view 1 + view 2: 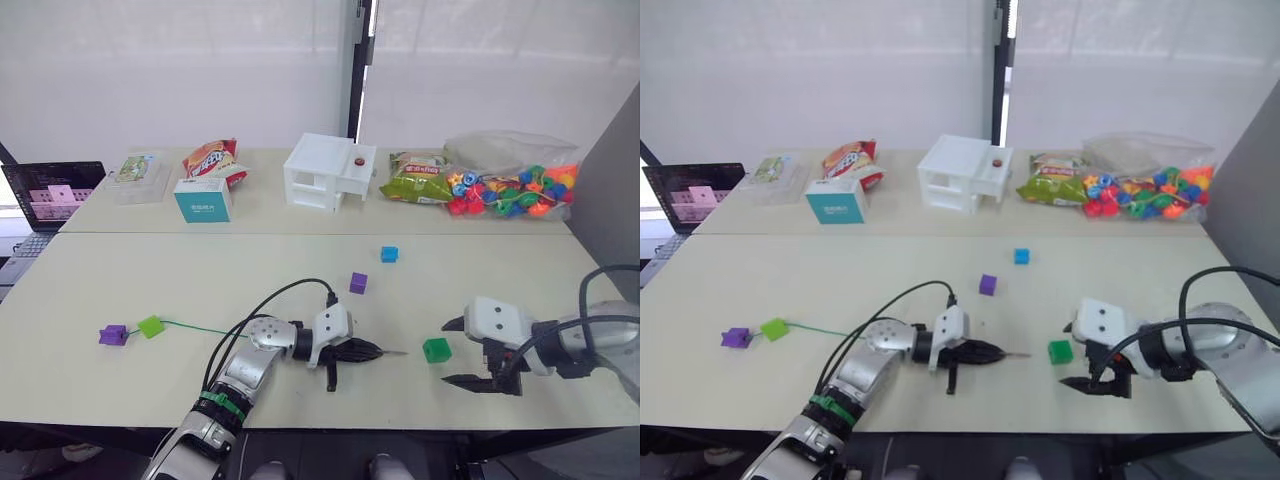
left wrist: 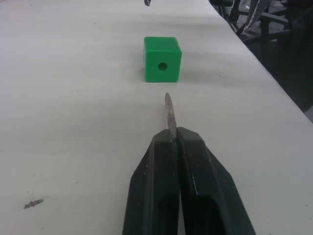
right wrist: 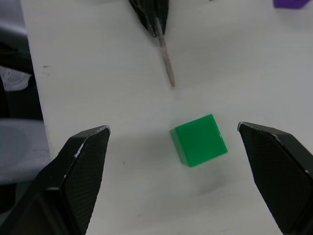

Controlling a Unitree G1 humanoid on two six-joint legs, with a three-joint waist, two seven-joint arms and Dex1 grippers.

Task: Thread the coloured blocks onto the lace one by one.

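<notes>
Left gripper (image 1: 372,351): mine, clenched on the lace tip (image 2: 169,113), low over the near table; the stiff greyish tip stuck out past my fingers toward the dark green block.
Right gripper (image 1: 462,352): mine, fingers spread wide, grasping nothing, just beside the dark green block on its right.
Dark green block (image 1: 436,350): sat on the table between my two grippers, apart from both (its hole faced the lace tip in the left wrist view).
Lace (image 1: 195,325): thin green cord, ran from the lime block across the table toward my left arm.
Lime block (image 1: 151,326): lay at the lace's far end, to my left.
Purple blocks: one (image 1: 113,335) just beside the lime block; the other (image 1: 358,283) loose, mid-table.
Blue block (image 1: 389,254): loose, beyond the mid-table purple one.
Table (image 1: 150,270): pale, bore all five blocks.
Bead bag (image 1: 510,190): far right edge, well apart.
</notes>
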